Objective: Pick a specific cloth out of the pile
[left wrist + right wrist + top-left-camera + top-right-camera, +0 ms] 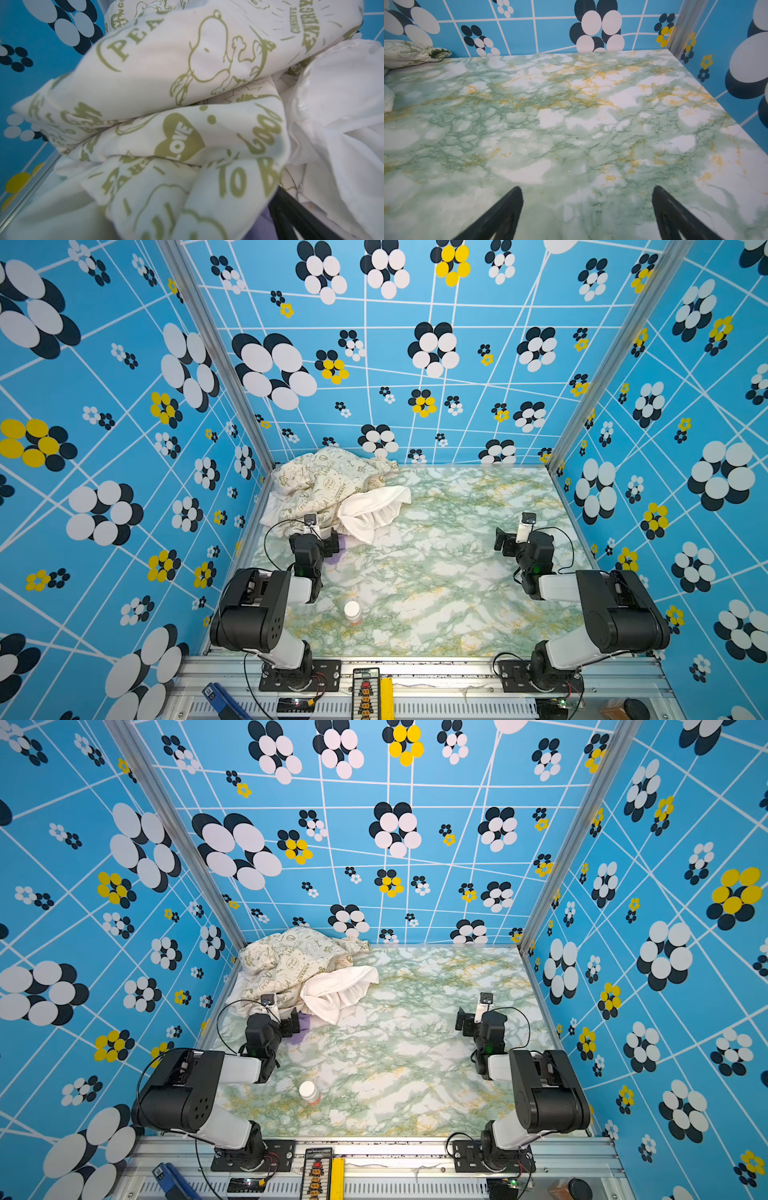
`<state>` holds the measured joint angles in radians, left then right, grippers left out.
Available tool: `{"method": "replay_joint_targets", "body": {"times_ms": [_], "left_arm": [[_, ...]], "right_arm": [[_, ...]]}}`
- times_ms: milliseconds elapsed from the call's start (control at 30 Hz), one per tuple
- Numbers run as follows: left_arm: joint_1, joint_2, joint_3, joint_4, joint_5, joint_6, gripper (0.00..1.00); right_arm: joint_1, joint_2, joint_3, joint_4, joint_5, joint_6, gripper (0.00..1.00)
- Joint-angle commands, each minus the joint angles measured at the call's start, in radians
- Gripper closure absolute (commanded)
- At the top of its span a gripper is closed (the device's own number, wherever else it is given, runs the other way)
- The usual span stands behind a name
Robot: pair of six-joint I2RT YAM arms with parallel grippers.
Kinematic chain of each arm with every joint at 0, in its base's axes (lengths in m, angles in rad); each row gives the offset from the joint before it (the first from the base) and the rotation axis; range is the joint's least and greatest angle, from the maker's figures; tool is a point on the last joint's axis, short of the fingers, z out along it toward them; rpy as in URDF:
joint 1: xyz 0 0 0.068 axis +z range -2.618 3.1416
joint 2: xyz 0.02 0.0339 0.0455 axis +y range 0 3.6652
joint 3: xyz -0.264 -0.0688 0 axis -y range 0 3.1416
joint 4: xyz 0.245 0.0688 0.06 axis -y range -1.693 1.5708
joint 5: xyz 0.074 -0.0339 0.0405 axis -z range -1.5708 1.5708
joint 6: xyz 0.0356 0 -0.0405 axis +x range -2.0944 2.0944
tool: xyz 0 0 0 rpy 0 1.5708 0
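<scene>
The pile sits at the table's far left corner. It holds a cream cloth with olive-green prints and a plain white cloth on its right side. A small patch of the lavender cloth pokes out from under the pile's near edge. My left gripper is open and pushed against that edge. Only one black finger shows, beside the lavender patch; cream folds hide the other. My right gripper stands open over bare table at the right, holding nothing.
A small bottle with a white cap stands on the marble-patterned table near the front, between the arm bases. Blue patterned walls close in the table at the left, back and right. Metal rails and electronics run along the front edge.
</scene>
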<state>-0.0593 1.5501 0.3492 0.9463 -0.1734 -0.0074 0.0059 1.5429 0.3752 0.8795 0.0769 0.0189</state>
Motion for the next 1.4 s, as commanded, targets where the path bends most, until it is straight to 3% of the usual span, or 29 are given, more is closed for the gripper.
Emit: {"method": "replay_joint_targets", "body": {"times_ms": [0, 767, 1200, 1267, 1367], "left_arm": [[0.001, 0.001, 0.014, 0.014, -0.014, -0.011, 0.01], [0.007, 0.003, 0.019, 0.007, -0.006, -0.017, 0.01], [0.024, -0.006, 0.007, 0.024, 0.054, -0.014, 0.01], [0.016, -0.048, -0.012, 0.026, 0.084, 0.006, 0.01], [-0.028, -0.198, -0.004, -0.131, -0.036, 0.009, 0.01]], "right_arm": [[-0.006, -0.001, 0.018, 0.000, 0.018, 0.013, 0.01], [-0.008, 0.002, 0.018, 0.003, 0.020, 0.018, 0.01], [-0.008, -0.008, 0.017, 0.006, 0.036, 0.023, 0.01], [-0.008, -0.066, 0.037, -0.074, 0.055, 0.032, 0.01], [-0.008, -0.200, 0.116, -0.359, 0.097, 0.065, 0.01]]}}
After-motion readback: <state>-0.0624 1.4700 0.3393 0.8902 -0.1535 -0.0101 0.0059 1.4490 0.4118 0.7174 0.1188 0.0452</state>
